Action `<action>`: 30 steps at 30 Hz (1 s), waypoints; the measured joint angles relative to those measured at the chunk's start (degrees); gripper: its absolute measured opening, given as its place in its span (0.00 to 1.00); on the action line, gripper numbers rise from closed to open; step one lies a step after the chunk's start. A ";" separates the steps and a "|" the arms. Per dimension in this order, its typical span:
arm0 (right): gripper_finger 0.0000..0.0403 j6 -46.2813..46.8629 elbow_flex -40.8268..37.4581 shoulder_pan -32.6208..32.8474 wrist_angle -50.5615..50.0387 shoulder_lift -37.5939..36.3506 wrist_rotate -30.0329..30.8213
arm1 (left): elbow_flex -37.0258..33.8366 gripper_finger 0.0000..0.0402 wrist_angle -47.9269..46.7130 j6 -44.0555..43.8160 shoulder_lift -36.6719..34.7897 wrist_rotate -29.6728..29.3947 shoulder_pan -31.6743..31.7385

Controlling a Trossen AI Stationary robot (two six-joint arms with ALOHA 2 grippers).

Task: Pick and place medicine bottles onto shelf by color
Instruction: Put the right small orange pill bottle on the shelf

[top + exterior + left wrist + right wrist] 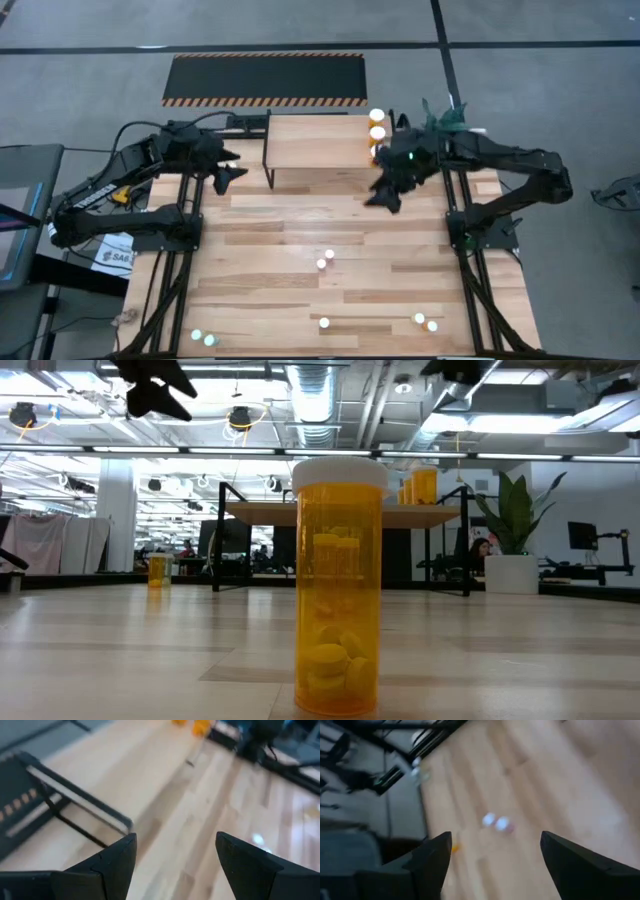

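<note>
The shelf (318,143) stands at the far edge of the table (280,250), and everything here is best read against it; three orange medicine bottles (377,131) stand in a tight row on its right end, seemingly grouped there because they share one colour, which leaves the rest of the light wood top bare for the other colours; the right end effector (385,196) hangs just off the shelf's right front corner, over the table, its two fingers spread wide with nothing between them, so it looks released and free to fetch; the left end effector (230,176) hovers just off the shelf's left end, likewise spread and empty, on the move; most of the remaining bottles lie well in front of the shelf: a pair near the middle of the table (325,260), one at the near edge (324,323), two toward the near right (426,321), two at the near left corner (202,338), whose glow looks greenish; one orange bottle (337,586) stands upright right before the low camera, pills visible inside, with the shelf far behind it; by my judgement the sorting is only begun
</note>
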 joint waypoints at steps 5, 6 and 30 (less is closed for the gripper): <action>0.79 11.14 0.00 8.38 -3.98 0.11 1.44 | 0.00 0.64 -0.61 3.63 0.00 8.50 -2.45; 0.79 13.79 0.00 9.91 -4.64 0.13 1.70 | 0.00 0.64 -0.52 3.88 0.01 9.74 -2.97; 0.79 23.38 0.00 42.35 -11.45 0.13 19.99 | 0.00 0.64 13.40 -35.97 10.83 -5.62 -48.00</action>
